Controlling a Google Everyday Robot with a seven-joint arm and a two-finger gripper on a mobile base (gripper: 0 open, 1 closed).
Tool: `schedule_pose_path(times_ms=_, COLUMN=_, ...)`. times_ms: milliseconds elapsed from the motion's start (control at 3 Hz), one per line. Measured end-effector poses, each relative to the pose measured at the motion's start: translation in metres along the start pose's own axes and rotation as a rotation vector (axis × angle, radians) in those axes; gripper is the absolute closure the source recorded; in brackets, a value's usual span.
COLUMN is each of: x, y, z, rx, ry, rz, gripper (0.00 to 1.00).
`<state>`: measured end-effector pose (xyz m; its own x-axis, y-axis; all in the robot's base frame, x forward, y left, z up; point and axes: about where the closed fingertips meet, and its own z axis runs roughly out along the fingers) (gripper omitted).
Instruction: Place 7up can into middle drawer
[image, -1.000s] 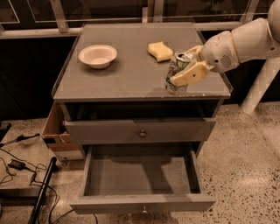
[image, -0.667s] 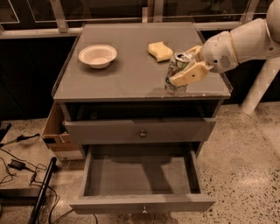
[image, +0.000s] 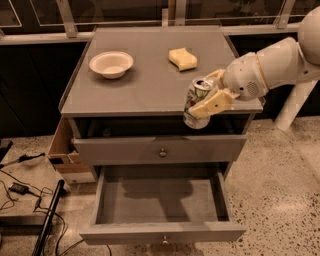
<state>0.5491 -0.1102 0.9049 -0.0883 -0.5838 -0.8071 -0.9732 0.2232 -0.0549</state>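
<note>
The gripper (image: 207, 100), clenched on the 7up can (image: 195, 118), has carried it past the cabinet top (image: 145, 85); the can now hangs above the open middle drawer (image: 160, 202); lowering remains.

dim warm overhead light, soft shadow in the middle drawer (image: 131, 233) below the gripper (image: 202, 108) clasping the 7up can (image: 199, 89).

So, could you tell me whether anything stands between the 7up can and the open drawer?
Nothing visible does. The gripper holds the silvery-green metal 7up can at the tabletop's front edge; the wide grey wooden middle drawer lies open below it.
</note>
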Motion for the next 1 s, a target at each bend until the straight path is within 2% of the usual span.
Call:
schedule_pose_path(times_ms=333, x=0.021, y=0.034, z=0.018, rx=-0.013, ry=0.001, rz=0.015, gripper=1.0)
schedule_pose_path(times_ms=667, x=0.066, y=0.054, z=0.055, rx=-0.001, ry=-0.005, rz=-0.001, gripper=1.0)
schedule_pose_path(times_ms=1000, x=0.133, y=0.053, z=0.108, rx=0.045, ry=0.035, rz=-0.03, gripper=1.0)
